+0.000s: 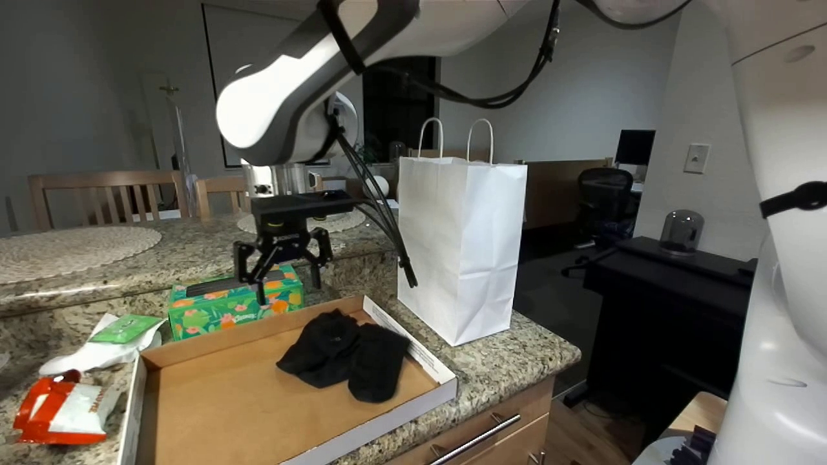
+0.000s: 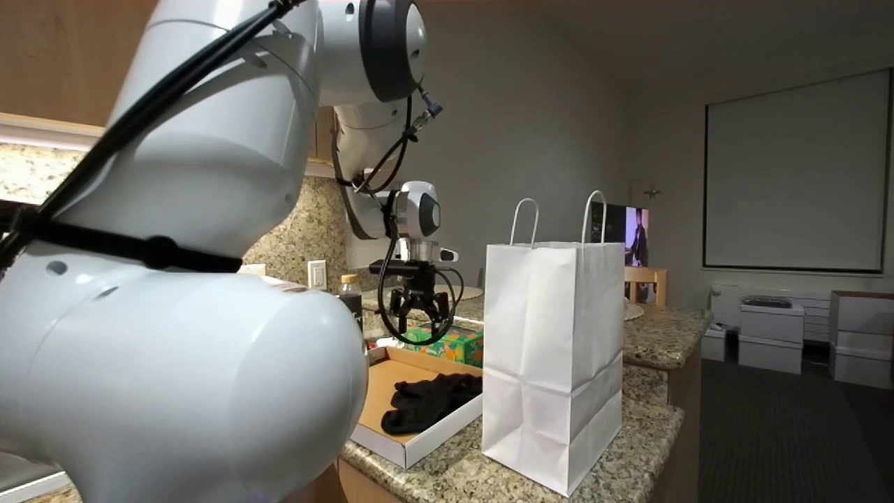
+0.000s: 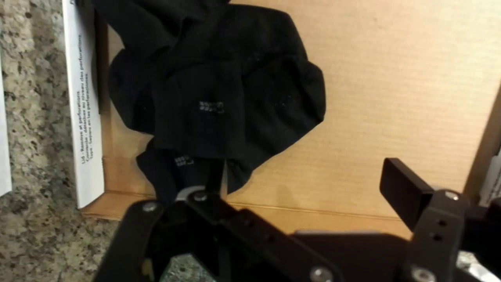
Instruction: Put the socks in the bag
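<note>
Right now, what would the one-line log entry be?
gripper: open, empty | black socks: in cardboard tray, ungrasped | white bag: upright beside tray

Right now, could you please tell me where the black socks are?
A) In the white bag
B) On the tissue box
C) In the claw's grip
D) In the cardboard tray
D, since both exterior views show the black socks lying in the cardboard tray, with the open claw apart from them.
</note>
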Robot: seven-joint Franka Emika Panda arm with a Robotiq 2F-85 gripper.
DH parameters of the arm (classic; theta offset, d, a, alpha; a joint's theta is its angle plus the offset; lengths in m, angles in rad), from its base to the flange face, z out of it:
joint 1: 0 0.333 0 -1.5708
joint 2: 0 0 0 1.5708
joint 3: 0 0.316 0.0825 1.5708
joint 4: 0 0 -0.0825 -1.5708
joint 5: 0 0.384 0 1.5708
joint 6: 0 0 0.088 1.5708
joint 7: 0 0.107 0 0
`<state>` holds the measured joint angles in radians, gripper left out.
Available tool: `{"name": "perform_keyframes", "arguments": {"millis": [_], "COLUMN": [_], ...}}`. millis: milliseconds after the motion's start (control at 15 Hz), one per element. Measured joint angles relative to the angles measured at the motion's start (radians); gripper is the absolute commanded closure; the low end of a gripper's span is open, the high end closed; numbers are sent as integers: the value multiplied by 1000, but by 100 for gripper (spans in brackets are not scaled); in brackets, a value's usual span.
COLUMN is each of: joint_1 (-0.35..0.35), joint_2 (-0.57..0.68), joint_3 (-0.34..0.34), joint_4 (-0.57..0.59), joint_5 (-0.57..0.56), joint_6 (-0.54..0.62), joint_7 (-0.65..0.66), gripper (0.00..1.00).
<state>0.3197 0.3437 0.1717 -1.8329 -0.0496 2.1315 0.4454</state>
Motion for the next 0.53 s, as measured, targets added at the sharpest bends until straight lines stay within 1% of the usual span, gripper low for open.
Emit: {"name": "perform_keyframes", "arguments": {"millis": [267,533], "joint_1": [-40,-41], "joint_2": [23,61], "joint_3": [-22,-37], "joint_4": [-46,-121], "joint_5": [79,119], "joint_6": [65,187], "joint_7": [0,19], "gripper": [0,0]}}
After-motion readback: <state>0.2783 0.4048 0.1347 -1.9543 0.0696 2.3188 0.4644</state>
